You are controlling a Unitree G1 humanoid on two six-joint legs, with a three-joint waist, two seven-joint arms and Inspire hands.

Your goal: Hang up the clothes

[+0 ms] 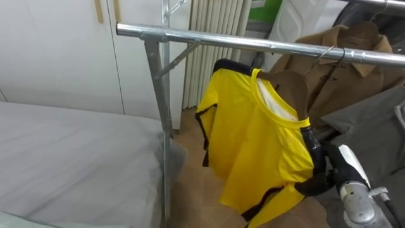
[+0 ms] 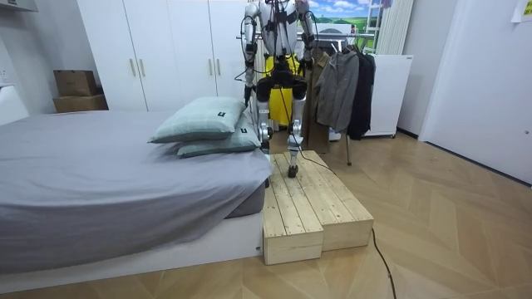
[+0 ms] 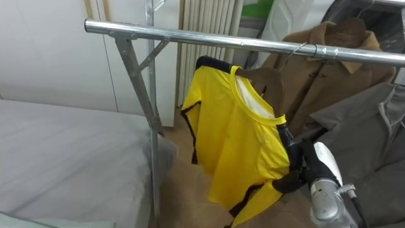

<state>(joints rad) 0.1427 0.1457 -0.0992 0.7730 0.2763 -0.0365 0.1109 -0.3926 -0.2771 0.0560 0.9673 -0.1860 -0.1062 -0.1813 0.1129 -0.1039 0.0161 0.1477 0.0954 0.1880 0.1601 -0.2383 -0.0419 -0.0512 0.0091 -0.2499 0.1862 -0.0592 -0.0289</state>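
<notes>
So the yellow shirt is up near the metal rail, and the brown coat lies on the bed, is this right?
Not quite. The brown coat does not lie on the bed; it hangs on the metal rail, as the left eye view shows. The yellow shirt is indeed up near that rail.

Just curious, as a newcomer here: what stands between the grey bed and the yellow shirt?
The clothes rack's metal upright post stands between the bed and the yellow shirt; both eye views show it.
</notes>
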